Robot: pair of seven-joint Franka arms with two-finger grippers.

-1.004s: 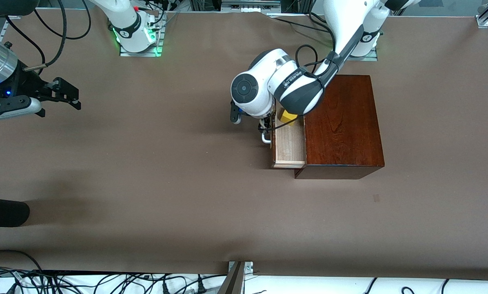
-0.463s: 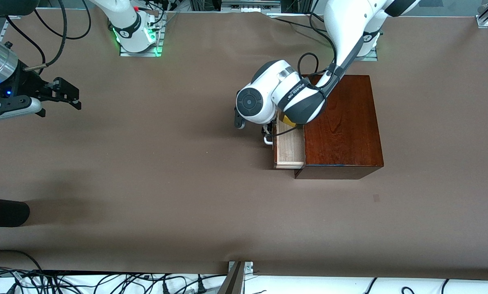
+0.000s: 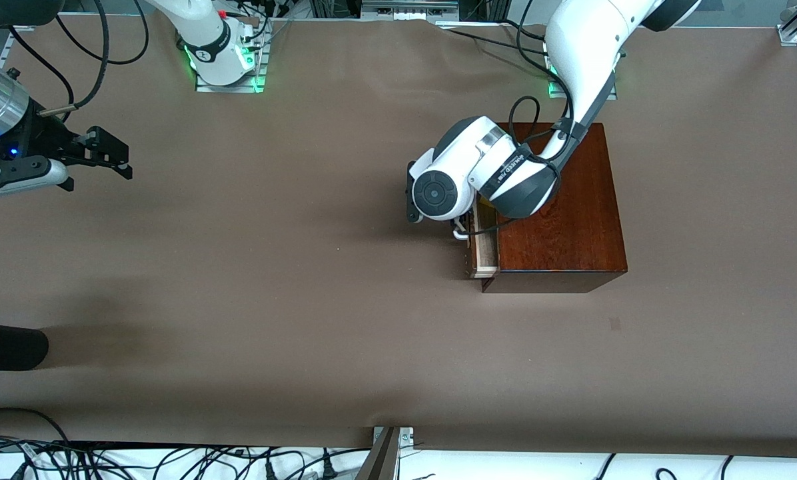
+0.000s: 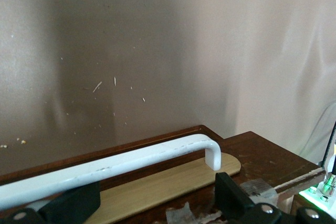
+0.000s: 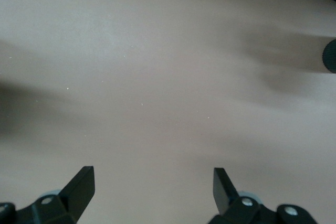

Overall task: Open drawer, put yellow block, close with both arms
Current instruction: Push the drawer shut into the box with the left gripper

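The dark mahogany box (image 3: 562, 220) stands toward the left arm's end of the table. Its drawer (image 3: 485, 257) sticks out by only a narrow strip of pale wood. My left gripper (image 3: 464, 225) sits low at the drawer's front, mostly hidden under its own wrist. In the left wrist view it (image 4: 152, 200) is open, both fingers (image 4: 231, 195) on the outer side of the front panel (image 4: 252, 156), just by the white bar handle (image 4: 131, 161). The yellow block is mostly hidden. My right gripper (image 3: 115, 159) waits open and empty over bare table (image 5: 152, 184).
A dark rounded object (image 3: 5, 347) lies at the right arm's end, nearer the front camera. Cables (image 3: 172, 463) run along the table's near edge. The brown table cover (image 3: 272, 280) spreads between the two arms.
The drawer has slid most of the way into the box as my left gripper moved toward the box. The yellow block, seen in the drawer before, is now mostly out of sight. The right arm has not moved.
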